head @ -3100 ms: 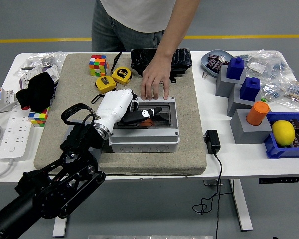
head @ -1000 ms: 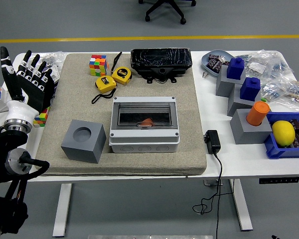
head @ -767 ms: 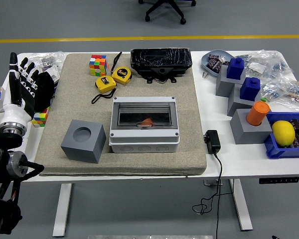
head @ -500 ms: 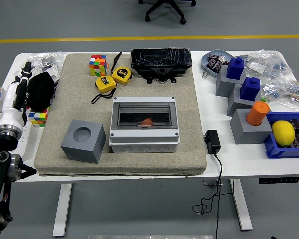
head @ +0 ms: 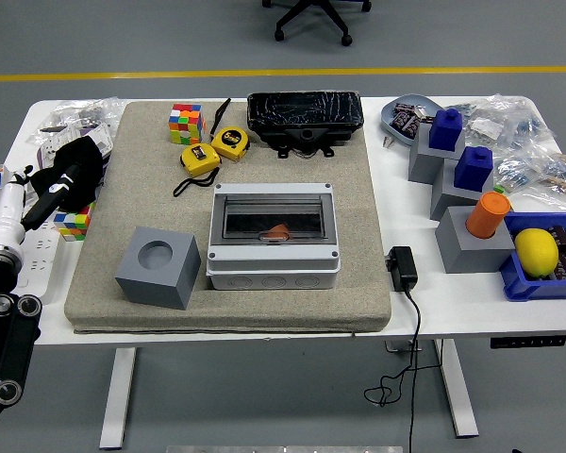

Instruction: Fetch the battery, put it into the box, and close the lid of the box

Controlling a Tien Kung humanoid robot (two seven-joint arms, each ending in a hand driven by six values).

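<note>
The grey box (head: 274,236) sits in the middle of the beige mat with its clear lid down. An orange battery (head: 279,231) shows through the lid, lying inside. A grey cube with a round hole (head: 158,267) stands on the mat left of the box. My left hand (head: 55,192) is at the far left edge, over the table beside the mat, well away from the box, fingers stretched out and holding nothing. My right arm is out of view.
Two yellow tape measures (head: 215,148), a colour cube (head: 186,124) and a black tray (head: 305,115) lie behind the box. A black adapter (head: 401,268) lies right of the mat. Grey blocks with blue and orange pieces (head: 472,203) and a lemon (head: 536,251) stand right.
The person's hand and my left hand have left the box, and its lid is now down. My left arm has drawn back to the left edge and tipped down from upright.
</note>
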